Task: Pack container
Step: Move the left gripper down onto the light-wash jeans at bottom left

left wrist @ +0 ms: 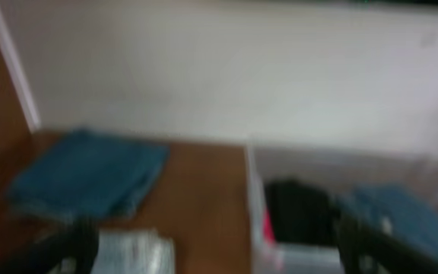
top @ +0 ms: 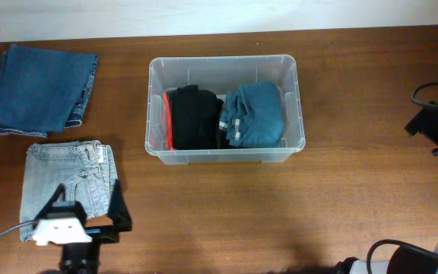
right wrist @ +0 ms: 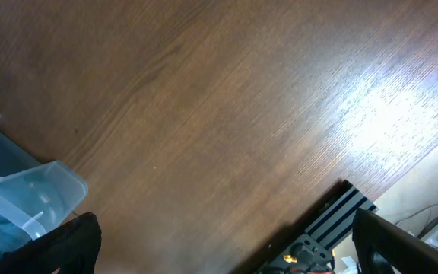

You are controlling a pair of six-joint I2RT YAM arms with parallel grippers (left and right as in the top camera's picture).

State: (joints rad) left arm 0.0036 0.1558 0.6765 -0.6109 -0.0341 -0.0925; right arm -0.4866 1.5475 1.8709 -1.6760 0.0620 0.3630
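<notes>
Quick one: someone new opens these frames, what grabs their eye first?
The clear plastic container at table centre, holding folded clothes: a black garment with a red one at its left, and a blue garment on the right. Then the folded denim on the table's left side: a dark-wash piece at the back and light-wash jeans nearer, with the left gripper open at their near edge.

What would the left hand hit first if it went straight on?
That's unclear from these frames; the folded light-grey jeans lie right under and ahead of the open left hand. If it runs level, it should clear them and head between the folded dark-blue jeans and clear plastic bin; its exact height above the jeans is unclear.
</notes>
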